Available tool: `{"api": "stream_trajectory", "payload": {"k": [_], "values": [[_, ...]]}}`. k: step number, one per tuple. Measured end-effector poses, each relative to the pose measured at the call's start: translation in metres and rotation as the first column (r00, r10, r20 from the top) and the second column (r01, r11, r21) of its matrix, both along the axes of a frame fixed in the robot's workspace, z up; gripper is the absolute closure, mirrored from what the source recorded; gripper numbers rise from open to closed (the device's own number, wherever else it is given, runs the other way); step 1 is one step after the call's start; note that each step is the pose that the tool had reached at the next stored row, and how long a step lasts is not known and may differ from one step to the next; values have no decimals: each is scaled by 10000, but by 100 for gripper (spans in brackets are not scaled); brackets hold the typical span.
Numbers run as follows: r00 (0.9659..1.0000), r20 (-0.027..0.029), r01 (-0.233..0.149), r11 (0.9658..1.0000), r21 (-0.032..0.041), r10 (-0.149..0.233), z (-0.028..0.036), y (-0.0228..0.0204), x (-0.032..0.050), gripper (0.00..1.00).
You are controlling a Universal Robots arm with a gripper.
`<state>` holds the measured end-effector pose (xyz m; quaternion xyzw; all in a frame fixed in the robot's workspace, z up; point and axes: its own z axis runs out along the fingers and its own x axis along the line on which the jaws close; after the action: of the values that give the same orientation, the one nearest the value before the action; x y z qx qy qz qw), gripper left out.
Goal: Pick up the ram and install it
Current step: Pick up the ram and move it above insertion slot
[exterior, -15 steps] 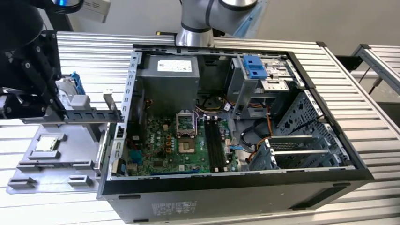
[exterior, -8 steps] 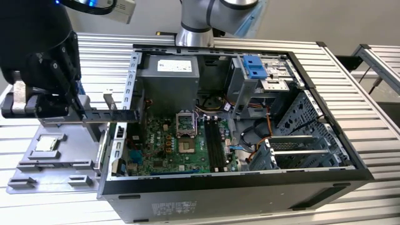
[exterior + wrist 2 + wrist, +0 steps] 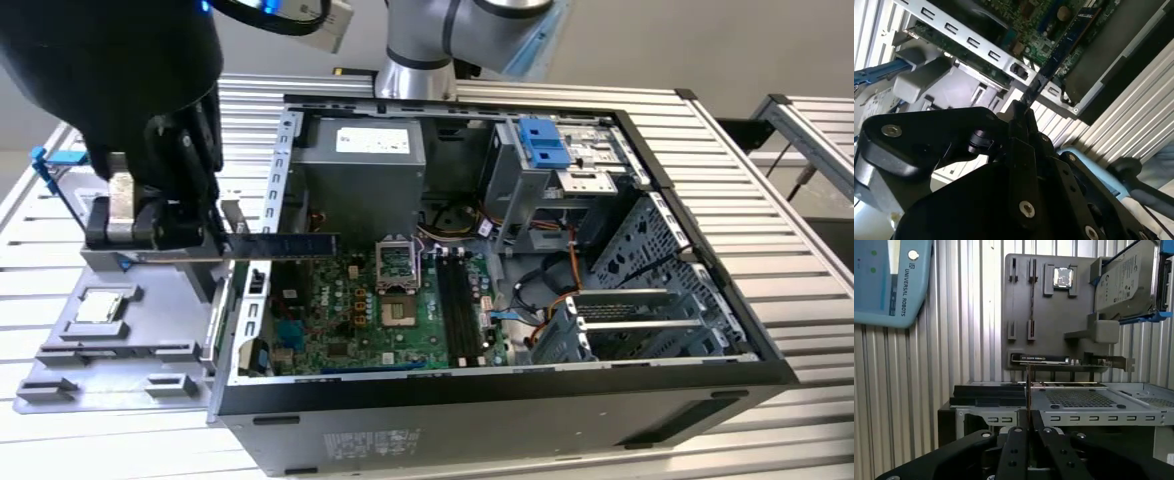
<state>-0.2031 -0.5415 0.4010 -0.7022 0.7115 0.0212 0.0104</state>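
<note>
Gripper (image 3: pixel 211 238) clamped tight on 1 end of the ram (image 3: pixel 287 243); in both wrist views the fingers (image 3: pixel 1030 125) press flat against the stick's 2 faces. Ram is clear of any surface, long edge about level, crossing the computer case (image 3: pixel 441 410) wall on the exterior view's left. Its free end reaches in over the motherboard (image 3: pixel 360 310). Grey fixture plate (image 3: pixel 147 310) lies just outside that case wall, with a hard drive (image 3: pixel 1124 285) on it.

Bright light w/ glare on table (image 3: pixel 30 310), exterior view's left; case (image 3: pixel 467 425) inside shadowed, hand (image 3: pixel 1028 428) dark.
</note>
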Motion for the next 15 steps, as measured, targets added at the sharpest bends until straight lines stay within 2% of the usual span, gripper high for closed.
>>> {"api": "stream_trajectory", "payload": {"k": [15], "values": [[10000, 0, 0, 10000, 0, 0, -1, 0, 617, 100]]}}
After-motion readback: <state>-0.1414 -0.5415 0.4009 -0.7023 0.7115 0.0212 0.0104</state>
